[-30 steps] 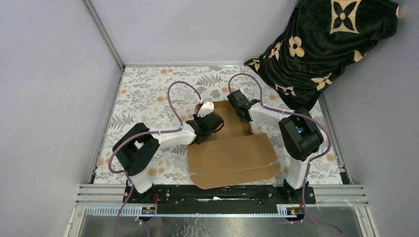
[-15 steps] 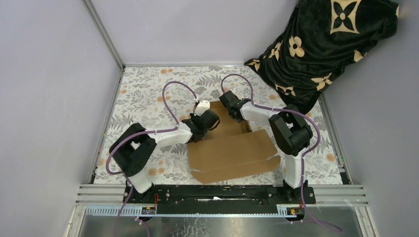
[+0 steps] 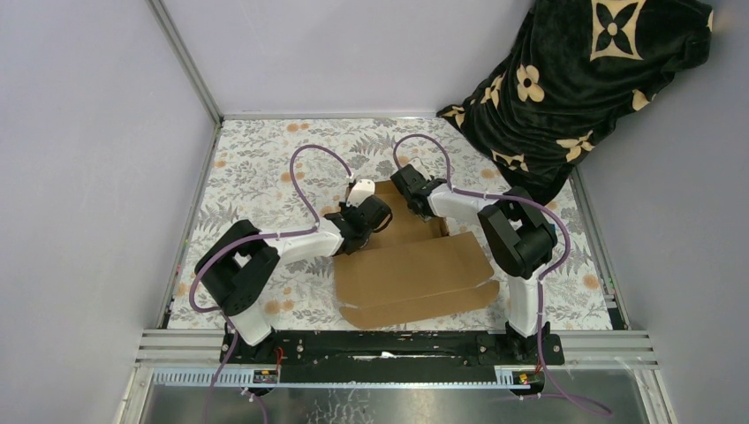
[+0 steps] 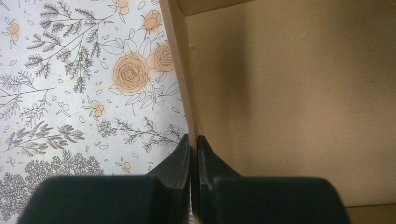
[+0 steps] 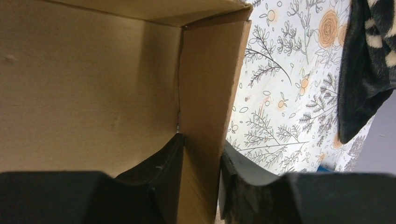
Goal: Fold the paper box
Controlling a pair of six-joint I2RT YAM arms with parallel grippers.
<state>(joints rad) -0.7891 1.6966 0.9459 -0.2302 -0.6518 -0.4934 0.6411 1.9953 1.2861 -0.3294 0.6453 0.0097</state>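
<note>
The paper box [image 3: 411,278] is brown cardboard in the middle of the floral table, its big flap lying flat toward the near edge and its tray part behind, between the arms. My left gripper [image 3: 371,212] is at the tray's left wall. In the left wrist view the left gripper [image 4: 193,138] is shut on the thin edge of that wall [image 4: 187,93]. My right gripper [image 3: 408,187] is at the tray's far right corner. In the right wrist view the right gripper [image 5: 201,142] straddles the right wall [image 5: 210,93], which fills the gap between the fingers.
A black cloth with cream flowers [image 3: 583,79] is heaped in the back right corner and also shows in the right wrist view [image 5: 364,70]. Grey walls enclose the floral table [image 3: 265,168]. A metal rail [image 3: 397,349] runs along the near edge.
My right gripper has moved slightly left at the tray's far right corner, and the box with its flat flap has shifted left and turned slightly. My left gripper keeps its hold and has drifted slightly left.
</note>
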